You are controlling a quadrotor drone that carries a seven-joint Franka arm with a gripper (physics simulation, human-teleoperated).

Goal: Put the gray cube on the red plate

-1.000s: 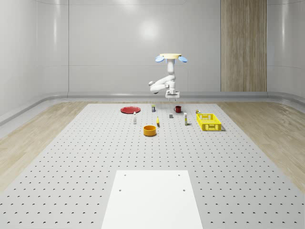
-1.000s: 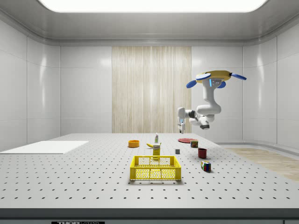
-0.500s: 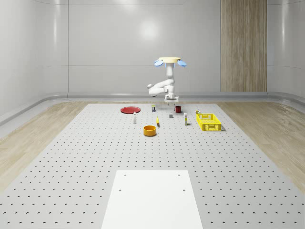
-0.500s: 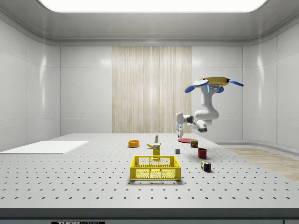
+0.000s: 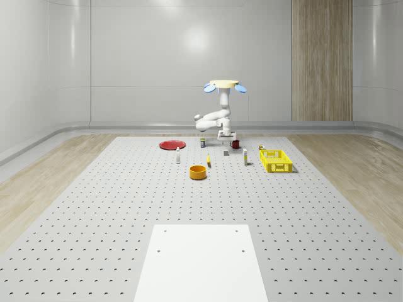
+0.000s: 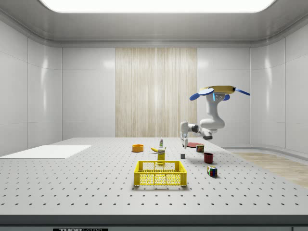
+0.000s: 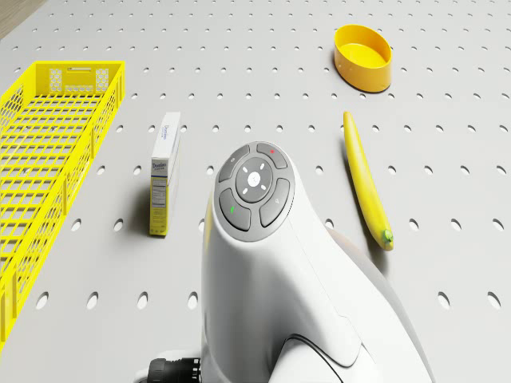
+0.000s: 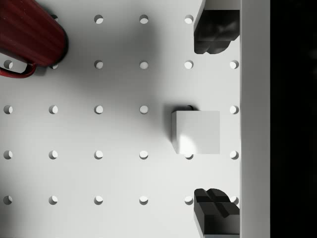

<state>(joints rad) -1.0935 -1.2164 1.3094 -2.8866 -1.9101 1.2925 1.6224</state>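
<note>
Gray cube (image 8: 196, 132) rests on the perforated counter (image 8: 99, 173), apart from the red plate (image 5: 172, 145), which lies toward the whole-scene view's left. Tool (image 8: 214, 121) hangs directly above the cube with fingers (image 8: 214, 29) spread wide, one to each side of it, not touching. A dark red mug (image 8: 29, 34) stands near the cube. Drone (image 6: 217, 91) hovers above the counter beside this group, arm bent down toward the cube. A banana (image 7: 366, 179), orange bowl (image 7: 363, 56), small box (image 7: 164, 171) and yellow basket (image 7: 48, 159) sit nearby.
</note>
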